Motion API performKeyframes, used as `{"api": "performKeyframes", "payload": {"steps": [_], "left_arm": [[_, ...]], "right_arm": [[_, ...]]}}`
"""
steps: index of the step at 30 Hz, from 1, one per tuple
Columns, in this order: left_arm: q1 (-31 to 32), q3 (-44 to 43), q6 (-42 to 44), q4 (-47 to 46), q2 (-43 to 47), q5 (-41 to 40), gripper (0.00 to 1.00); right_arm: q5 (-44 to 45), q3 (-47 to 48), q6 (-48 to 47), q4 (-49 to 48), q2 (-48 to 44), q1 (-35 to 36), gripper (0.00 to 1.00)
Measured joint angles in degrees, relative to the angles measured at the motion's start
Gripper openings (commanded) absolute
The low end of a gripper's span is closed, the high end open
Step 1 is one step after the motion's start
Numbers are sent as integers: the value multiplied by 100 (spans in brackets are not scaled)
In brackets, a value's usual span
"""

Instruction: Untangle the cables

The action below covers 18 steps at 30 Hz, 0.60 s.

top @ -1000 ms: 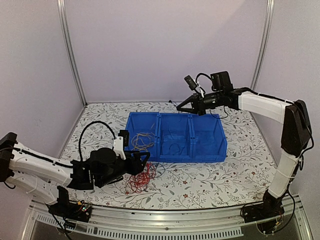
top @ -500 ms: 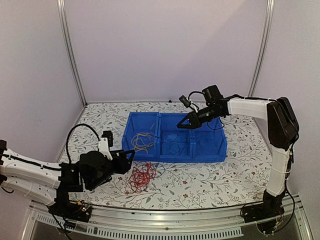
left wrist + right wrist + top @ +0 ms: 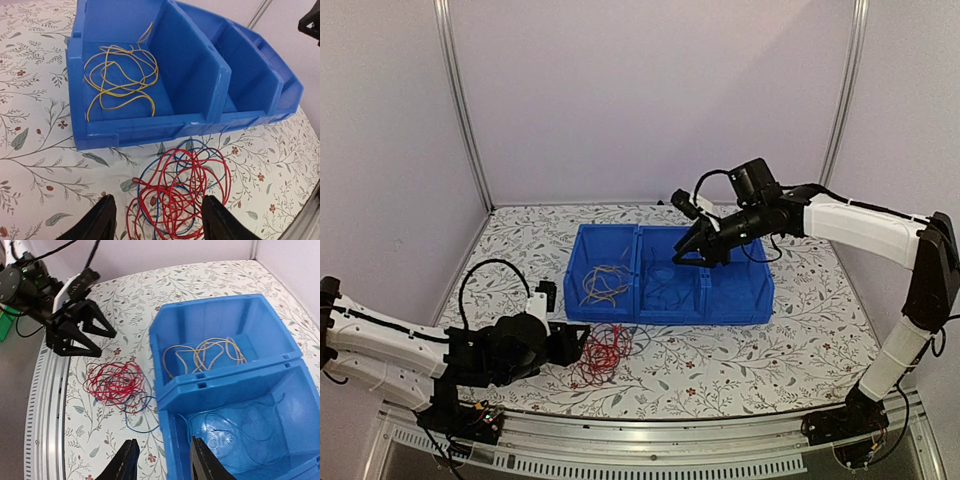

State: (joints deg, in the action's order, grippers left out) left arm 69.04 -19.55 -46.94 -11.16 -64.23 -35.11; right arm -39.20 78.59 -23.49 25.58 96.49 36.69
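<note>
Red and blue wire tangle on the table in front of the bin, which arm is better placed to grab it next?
Left. The left gripper is open and low, right at the tangle, jaws aimed at it. The right gripper hovers open over the blue bin, farther from the tangle.

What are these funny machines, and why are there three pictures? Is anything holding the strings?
They are two robot arms bolted to a flowery table. One picture looks down from above; the other two come from a camera on each wrist. The left gripper hangs open by a tangle of red and blue wires on the table. The right gripper is open above a blue bin. Yellow wires lie in the bin's left compartment. Neither gripper holds anything.
</note>
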Motion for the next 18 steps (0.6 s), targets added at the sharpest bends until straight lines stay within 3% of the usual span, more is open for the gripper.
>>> {"api": "performKeyframes", "payload": {"steps": [7,10,18], "left_arm": [[-7,0,-15,249,-223,461,58],[-9,0,-26,284,-354,522,58],[-11,59,-92,52,-234,514,58]], "right_arm": [[442,-481,-1102,212,92,1298,37],[925,-654,-1521,223,391,1700,43],[2166,-925,-2304,-70,866,2149,52]]}}
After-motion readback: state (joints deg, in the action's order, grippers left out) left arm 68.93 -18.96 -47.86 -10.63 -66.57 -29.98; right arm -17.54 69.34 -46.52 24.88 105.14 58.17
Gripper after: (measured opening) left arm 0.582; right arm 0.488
